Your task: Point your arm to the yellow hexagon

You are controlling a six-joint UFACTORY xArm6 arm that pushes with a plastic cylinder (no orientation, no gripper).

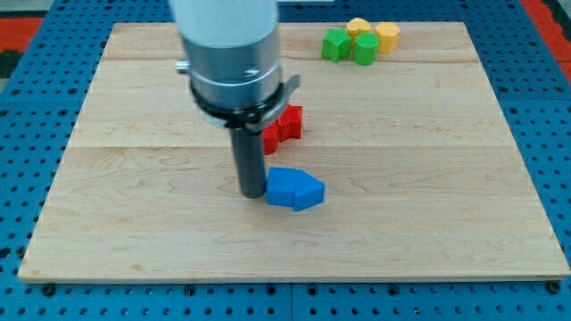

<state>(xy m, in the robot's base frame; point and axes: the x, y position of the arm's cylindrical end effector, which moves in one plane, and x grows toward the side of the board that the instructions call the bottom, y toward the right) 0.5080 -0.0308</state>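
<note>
Wooden board [428,223] spans the view. No pincer here, just the rod: my tip [253,193] touches the blue block's [295,188] left edge, mid-board. Red block [284,126] behind the rod. Far right cluster: yellow hexagon [387,36], yellow block [358,27], two green blocks [335,44] [365,49], touching.

Red blocks [285,125] partly hidden behind the rod.
</note>
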